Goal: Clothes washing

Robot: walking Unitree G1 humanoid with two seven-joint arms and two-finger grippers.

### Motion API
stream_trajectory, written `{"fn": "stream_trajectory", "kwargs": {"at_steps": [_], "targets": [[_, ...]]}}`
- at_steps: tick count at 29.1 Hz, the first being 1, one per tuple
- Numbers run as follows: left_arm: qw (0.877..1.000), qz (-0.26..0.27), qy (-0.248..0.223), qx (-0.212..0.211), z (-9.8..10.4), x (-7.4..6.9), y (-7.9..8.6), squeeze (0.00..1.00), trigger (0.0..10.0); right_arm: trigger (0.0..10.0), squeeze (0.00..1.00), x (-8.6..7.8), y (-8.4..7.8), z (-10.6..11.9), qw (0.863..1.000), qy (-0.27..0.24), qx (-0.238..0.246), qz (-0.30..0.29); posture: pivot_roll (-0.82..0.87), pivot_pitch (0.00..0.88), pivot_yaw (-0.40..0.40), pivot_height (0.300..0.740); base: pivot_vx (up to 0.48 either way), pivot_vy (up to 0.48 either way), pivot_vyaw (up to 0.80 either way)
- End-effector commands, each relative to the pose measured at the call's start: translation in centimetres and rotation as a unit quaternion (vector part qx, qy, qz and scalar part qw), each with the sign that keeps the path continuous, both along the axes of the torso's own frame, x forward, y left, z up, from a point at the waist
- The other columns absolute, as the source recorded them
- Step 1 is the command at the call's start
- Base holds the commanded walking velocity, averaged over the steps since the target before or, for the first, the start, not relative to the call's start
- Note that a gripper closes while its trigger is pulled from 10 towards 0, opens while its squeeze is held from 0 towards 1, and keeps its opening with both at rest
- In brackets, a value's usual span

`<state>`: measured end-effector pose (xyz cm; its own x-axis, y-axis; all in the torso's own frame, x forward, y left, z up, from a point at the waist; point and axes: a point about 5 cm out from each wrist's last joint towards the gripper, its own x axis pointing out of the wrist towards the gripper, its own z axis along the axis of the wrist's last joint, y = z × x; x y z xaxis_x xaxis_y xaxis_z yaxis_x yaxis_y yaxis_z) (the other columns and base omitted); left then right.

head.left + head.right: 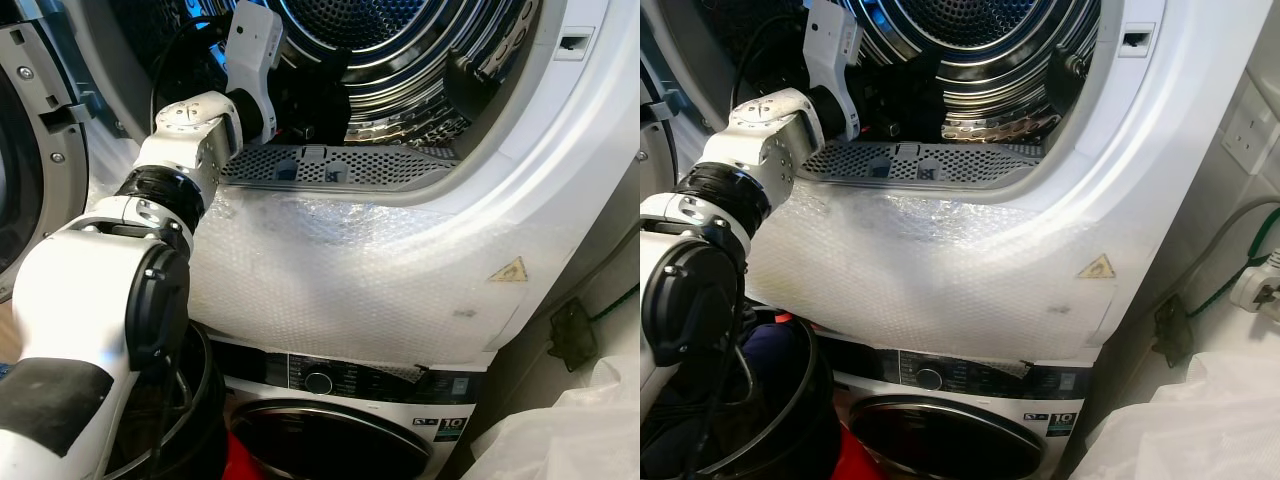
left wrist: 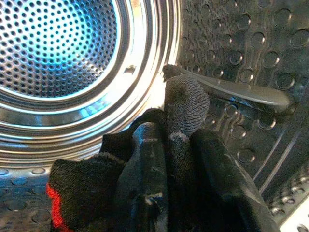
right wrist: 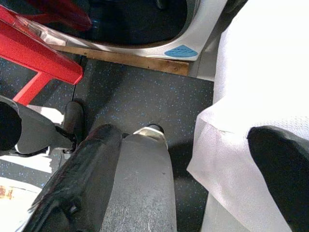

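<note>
Inside the drum, at its six o'clock, a dark knitted garment sits pinched in the left end effector. Soft, light, floppy; it looks best held mid-bunch. Right end effector hangs unclenched over the floor.

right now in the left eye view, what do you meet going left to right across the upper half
open dryer door -> left arm reaching into the drum, its claw holding a dark sock -> perforated lint filter grille -> steel drum -> white front panel with door latch slot
</note>
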<state>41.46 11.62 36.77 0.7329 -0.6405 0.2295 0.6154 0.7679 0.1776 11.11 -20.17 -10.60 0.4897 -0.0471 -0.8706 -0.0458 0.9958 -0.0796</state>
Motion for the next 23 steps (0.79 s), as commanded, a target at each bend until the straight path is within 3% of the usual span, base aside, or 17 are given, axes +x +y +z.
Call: {"fn": "stream_trajectory", "kwargs": {"at_steps": [1,10,23], "targets": [[1.000,-0.005,-0.008,0.000,1.0,-0.2,0.3,1.00,10.0,10.0,0.00,-2.3,0.3,-0.7,0.999,0.037,0.009,-0.007,-0.16,0.000,0.069,0.740,0.000,0.000,0.00],[0.999,-0.031,0.006,0.007,0.5,-0.3,-0.2,1.00,10.0,10.0,0.00,-3.3,1.1,-1.0,0.999,0.045,0.020,-0.015,-0.14,0.000,0.072,0.740,0.000,0.000,0.00],[0.998,-0.038,-0.007,-0.045,1.6,-0.5,0.0,1.00,10.0,10.0,0.00,-3.9,0.4,-1.0,0.998,0.052,0.019,-0.005,-0.13,0.000,0.034,0.740,0.000,0.000,0.00]]}}
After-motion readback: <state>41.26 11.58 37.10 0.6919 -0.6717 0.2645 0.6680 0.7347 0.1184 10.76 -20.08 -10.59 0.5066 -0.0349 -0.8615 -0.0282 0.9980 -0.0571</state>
